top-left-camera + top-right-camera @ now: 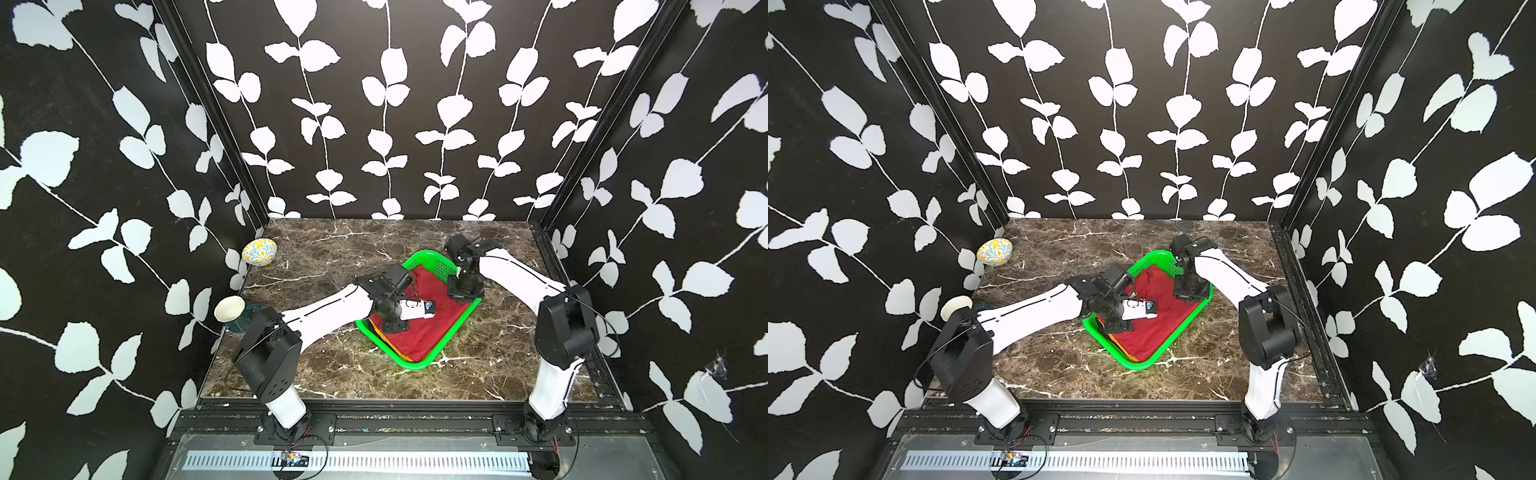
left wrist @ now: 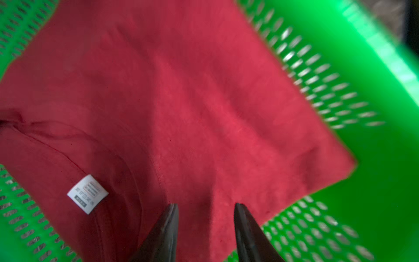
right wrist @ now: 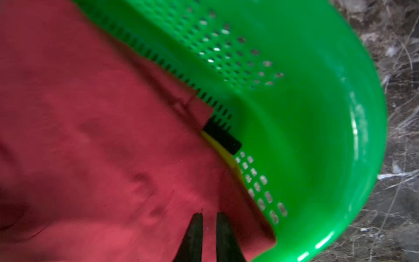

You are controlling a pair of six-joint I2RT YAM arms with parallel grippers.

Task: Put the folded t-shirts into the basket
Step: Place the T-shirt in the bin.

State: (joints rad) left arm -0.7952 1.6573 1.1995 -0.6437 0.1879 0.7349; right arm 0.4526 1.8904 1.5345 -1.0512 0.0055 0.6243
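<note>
1. Your basket (image 1: 419, 365) sits on the marbled surface (image 1: 332, 257) between the two arms, turned at an angle to the surface's edges. Both top views show it.
2. The red t-shirt (image 1: 432, 328) lies flat inside the basket on top of the pile and covers nearly all of the floor.
3. In the right wrist view, a corner of the black t-shirt (image 3: 223, 136) and a strip of the yellow t-shirt (image 3: 226, 156) peek out from under the red one, against the basket's mesh wall.
4. Your left fingers (image 2: 165, 233) are spread apart over the red cloth, with nothing between them. A white care label (image 2: 88, 194) shows on the cloth near them.
5. Your right fingers (image 3: 192, 236) are drawn close, with only a narrow slit between them. They are over the red t-shirt near a rounded corner of the basket, and you cannot tell whether they nip any cloth.
6. A patterned bowl (image 1: 259, 251) rests at the far left corner by the wall. A dark teal mug stands at the left edge beside the left arm. Both are well apart from the basket.
</note>
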